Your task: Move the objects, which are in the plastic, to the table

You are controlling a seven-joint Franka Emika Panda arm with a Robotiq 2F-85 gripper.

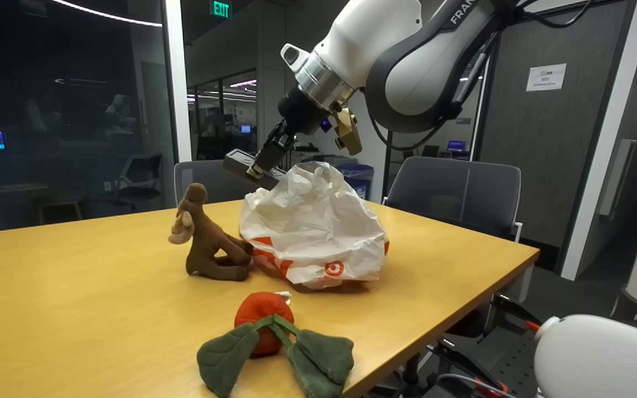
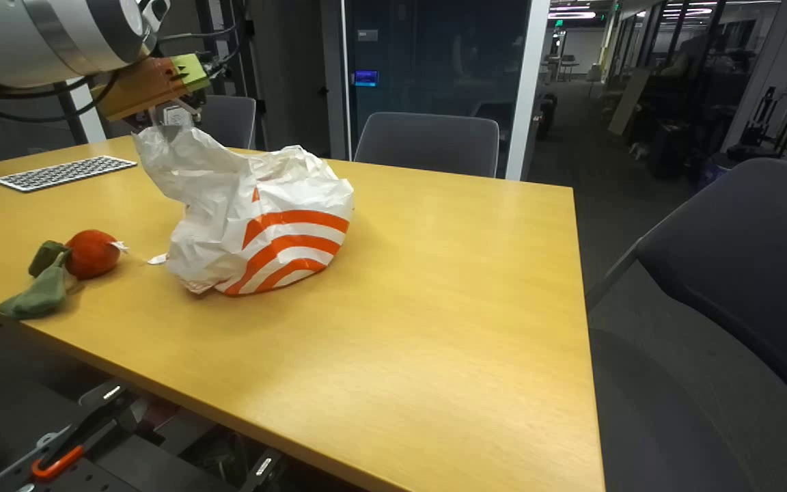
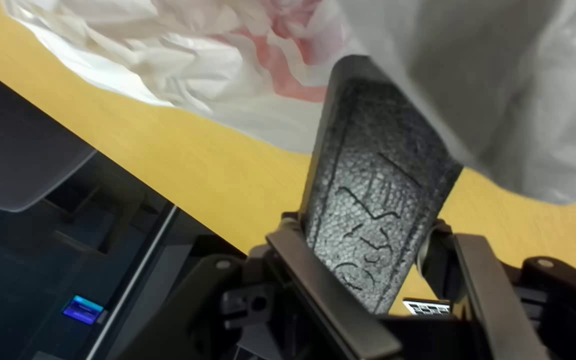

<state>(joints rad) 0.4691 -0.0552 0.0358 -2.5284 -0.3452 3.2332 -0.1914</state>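
1 brown animal plush [image 1: 208, 249] sits upright on the yellow wooden worktop [image 1: 75, 298], just beside the white plastic shopping bag [image 1: 313, 221]; its legs point at the bag, and whether they touch it I cannot tell. Near both lies the round-bodied red-orange vegetable plush [image 1: 257, 309], its green leaves spread toward the worktop's edge.

Up at the height of the bag's crumpled top, the claw [image 3: 363, 235] is pinching the dark grey rectangular block [image 3: 378, 190] by its long sides. In the wrist view, dark lines mark the block's grainy face, and a fold of the bag overlaps 1 corner of it. In an exterior view the block [image 1: 236, 164] tilts above the worktop, its lower end right by the bag; contact between the 2 is unclear.

Orange-red print shows on the bag in both exterior views, with a ring logo and broad curved stripes among it. A white keyboard [image 2: 65, 173] lies on the same worktop, and grey chairs [image 2: 427, 145] stand along its edges. The white robot arm [image 1: 374, 33] slants down from above.
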